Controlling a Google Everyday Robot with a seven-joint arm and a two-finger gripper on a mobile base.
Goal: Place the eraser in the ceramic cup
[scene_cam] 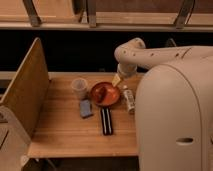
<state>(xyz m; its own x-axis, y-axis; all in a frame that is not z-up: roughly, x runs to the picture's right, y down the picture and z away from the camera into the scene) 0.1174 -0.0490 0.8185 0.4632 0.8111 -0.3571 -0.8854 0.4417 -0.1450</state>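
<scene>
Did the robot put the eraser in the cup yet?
Not yet. Nothing looks done: the eraser lies flat on the table, in front of the bowl. In hand: the gripper hangs beyond the bowl, away from the eraser. Left: grab the eraser and drop it in the cup.

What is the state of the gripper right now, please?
Gripper: by the orange-red bowl, far rim; open or closed cannot be told; eraser lies on table.

Wood, glaze, plastic
Matt wooden desk point(65, 132); glossy bowl point(114, 98); shiny black eraser point(106, 121); smooth gripper point(118, 78) over the far edge.
</scene>
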